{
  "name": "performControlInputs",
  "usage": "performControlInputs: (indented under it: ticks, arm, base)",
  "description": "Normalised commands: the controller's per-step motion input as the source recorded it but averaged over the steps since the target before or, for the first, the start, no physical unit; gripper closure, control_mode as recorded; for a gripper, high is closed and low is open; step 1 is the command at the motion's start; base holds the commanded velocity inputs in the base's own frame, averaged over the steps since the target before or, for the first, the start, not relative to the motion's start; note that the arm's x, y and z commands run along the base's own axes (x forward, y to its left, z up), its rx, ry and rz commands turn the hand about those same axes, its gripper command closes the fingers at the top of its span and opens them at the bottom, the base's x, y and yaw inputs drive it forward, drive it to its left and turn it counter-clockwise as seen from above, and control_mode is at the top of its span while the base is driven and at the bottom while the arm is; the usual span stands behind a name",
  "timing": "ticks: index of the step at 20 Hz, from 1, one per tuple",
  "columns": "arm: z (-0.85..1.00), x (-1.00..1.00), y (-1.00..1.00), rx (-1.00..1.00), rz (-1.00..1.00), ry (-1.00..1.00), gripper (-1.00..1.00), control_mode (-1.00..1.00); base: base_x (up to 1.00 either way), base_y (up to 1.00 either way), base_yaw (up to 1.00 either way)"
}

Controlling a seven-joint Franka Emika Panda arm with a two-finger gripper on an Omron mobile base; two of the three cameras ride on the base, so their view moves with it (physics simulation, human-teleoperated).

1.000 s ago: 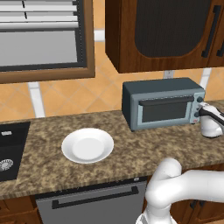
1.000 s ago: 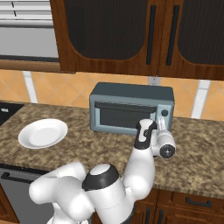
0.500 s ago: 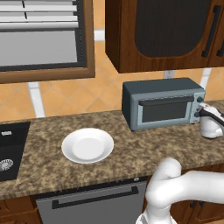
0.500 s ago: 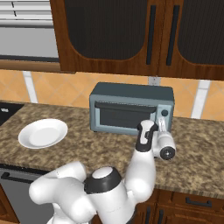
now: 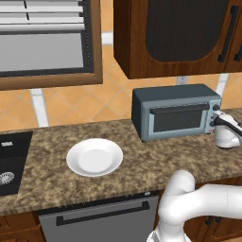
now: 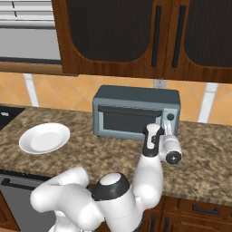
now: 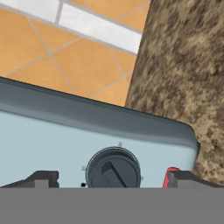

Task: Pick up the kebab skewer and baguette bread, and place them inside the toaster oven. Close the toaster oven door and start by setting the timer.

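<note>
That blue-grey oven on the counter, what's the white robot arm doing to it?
The arm has its claw up against the right end of the toaster oven, open, with a round dark knob sitting between the two finger tips but not gripped. The toaster oven door is shut. A white plate lies on the speckled counter to the left of the oven.

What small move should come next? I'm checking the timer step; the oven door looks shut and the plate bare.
Probably ease the open gripper forward so its fingers straddle the round knob on the toaster oven, then close. The knob already sits centred between the tips, not yet grasped.
</note>
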Motion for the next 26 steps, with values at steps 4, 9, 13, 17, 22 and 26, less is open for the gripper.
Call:
performControlInputs:
  ticks: [4, 9, 13, 17, 22, 26]
  arm:
    - [-0.03, 0.03, -0.05, 0.01, 0.00, -0.02, -1.00, -1.00]
    - [-0.07, 0.00, 0.00, 0.01, 0.00, -0.02, -1.00, -1.00]
    - [0.00, 0.03, 0.00, 0.00, 0.00, 0.00, 1.00, -1.00]
    - [0.00, 0.05, -0.06, 0.00, 0.00, 0.00, 1.00, -1.00]
    - [0.00, 0.00, -0.08, 0.00, 0.00, 0.00, 1.00, -1.00]
    - [0.00, 0.00, -0.07, 0.00, 0.00, 0.00, 1.00, -1.00]
  base:
    - [0.00, 0.00, 0.00]
    - [0.00, 0.00, 0.00]
    - [0.00, 0.00, 0.00]
    - [0.00, 0.00, 0.00]
    - [0.00, 0.00, 0.00]
    - [0.00, 0.00, 0.00]
